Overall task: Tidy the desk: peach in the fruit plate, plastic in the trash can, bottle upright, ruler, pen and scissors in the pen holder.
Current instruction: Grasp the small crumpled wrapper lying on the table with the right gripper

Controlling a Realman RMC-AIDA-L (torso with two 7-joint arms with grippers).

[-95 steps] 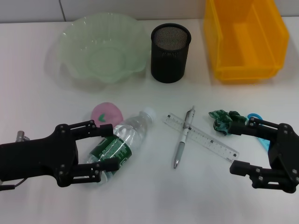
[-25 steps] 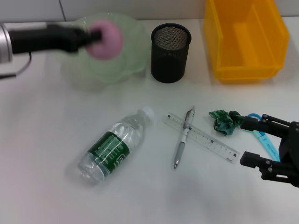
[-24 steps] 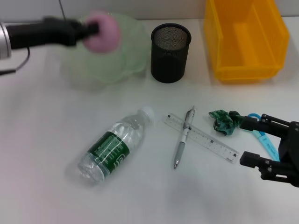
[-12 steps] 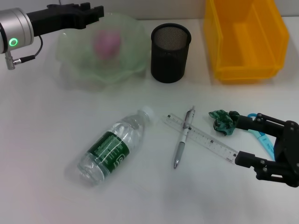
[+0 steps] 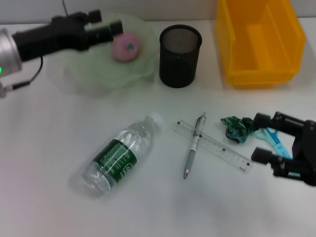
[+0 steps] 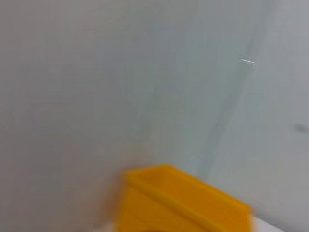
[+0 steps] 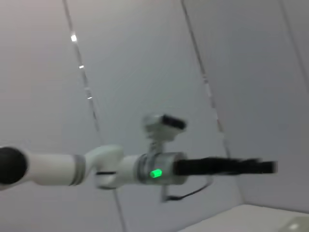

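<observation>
Peach (image 5: 126, 47) had dropped into fruit plate (image 5: 84, 79): that job done. Left gripper (image 5: 106, 29), beside peach, wide and empty. Right gripper (image 5: 261, 139) wide by plastic (image 5: 236, 128), nearer than before.

peach (image 5: 126, 46) in fruit plate (image 5: 84, 74) — pen (image 5: 194, 144) across ruler (image 5: 212, 144).

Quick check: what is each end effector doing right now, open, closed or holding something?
Left end effector: open, empty, over the fruit plate.
Right end effector: open, empty, by the plastic.
</observation>
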